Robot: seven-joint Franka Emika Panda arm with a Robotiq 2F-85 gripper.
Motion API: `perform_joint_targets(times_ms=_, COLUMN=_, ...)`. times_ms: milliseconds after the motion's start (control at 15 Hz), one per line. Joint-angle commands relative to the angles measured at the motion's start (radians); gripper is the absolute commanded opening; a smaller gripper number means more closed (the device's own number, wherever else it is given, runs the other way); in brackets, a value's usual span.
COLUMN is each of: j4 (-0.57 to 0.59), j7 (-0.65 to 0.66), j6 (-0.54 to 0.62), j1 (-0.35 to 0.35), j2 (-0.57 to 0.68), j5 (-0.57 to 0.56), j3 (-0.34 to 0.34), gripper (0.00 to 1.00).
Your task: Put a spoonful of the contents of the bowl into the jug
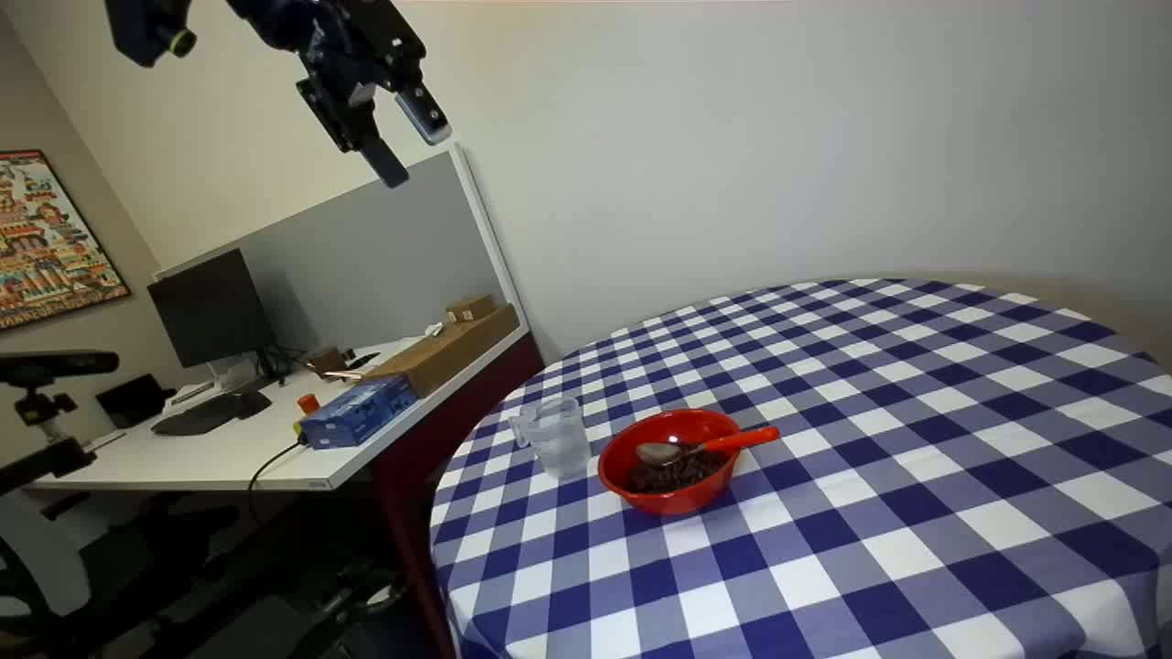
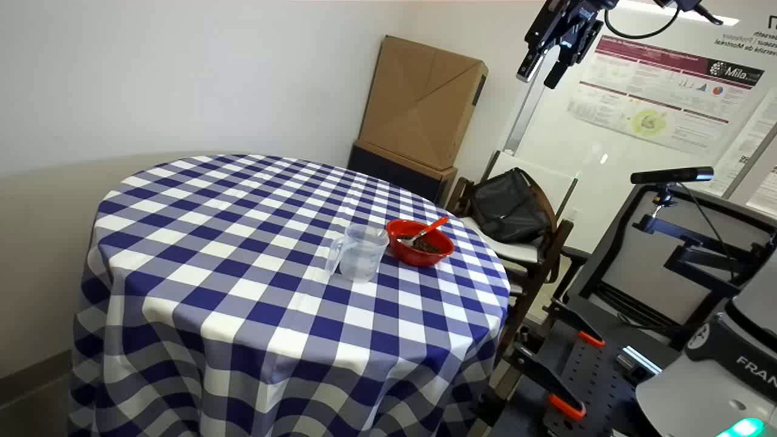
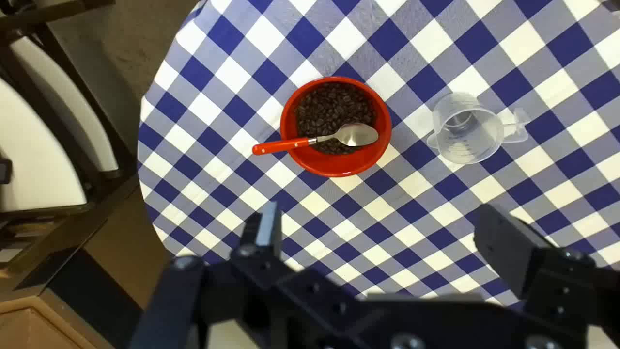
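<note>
- Robotiq gripper (image 1: pixel 417 154) first, in an exterior view: hanging way up above the tabletop (image 1: pixel 879 366), fingers (image 1: pixel 383 163) spread, nothing between them. Reads to me like a ready pose before the grab, up high so it won't clip anything on the way in.
- Clear measuring jug (image 1: pixel 560 444), also in an exterior view: standing upright near the tabletop's left edge, with the red bowl (image 1: pixel 673 502) just beside it, a bit farther in from that edge. Guessing they're paired up so a loaded scoop has a short trip and less chance to dribble.
- Jug handle (image 2: pixel 334 255), in an exterior view, points away from the bowl, so it shouldn't get in the way of the pour. Bowl's near the tabletop's right edge, jug closer to the front edge. White Franka base (image 2: pixel 680 388) sits off beyond that right side, so I'd say both got put within easy reach.
- Wrist view: bowl's near the tabletop's left edge, holding what look like coffee beans (image 3: pixel 334 109). Jug's farther in, clearly apart from it, mouth up, spout (image 3: pixel 432 140) toward the bowl. No beans in it that I can see, so the task looks unstarted.
- Same wrist view: red-handled metal spoon (image 3: pixel 310 141) lies in the bowl, head over the beans, handle propped across the side and poking toward that left edge. Overhang's probably on purpose, gives the fingers something to pinch. Catch: it'll likely need lifting and re-angling to scoop.
</note>
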Motion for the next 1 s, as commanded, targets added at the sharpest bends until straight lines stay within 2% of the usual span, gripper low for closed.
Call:
perform_joint_targets(times_ms=0, j4=0.002, j7=0.004, j6=-0.002, j1=0.007, j2=0.001, j5=-0.005, j3=-0.006, gripper=1.0)
perform_joint_targets(times_ms=267, j4=0.002, j7=0.004, j6=-0.002, j1=0.007, j2=0.001, j5=-0.005, j3=-0.006, gripper=1.0)
perform_joint_targets(times_ms=600, j4=0.071, j7=-0.163, j6=-0.137, j1=0.045, j2=0.068, j5=-0.021, j3=-0.041, gripper=1.0)
perform_joint_targets(times_ms=933, j4=0.173, j7=-0.295, j6=-0.233, j1=0.033, j2=0.124, j5=-0.16, j3=-0.054, gripper=1.0)
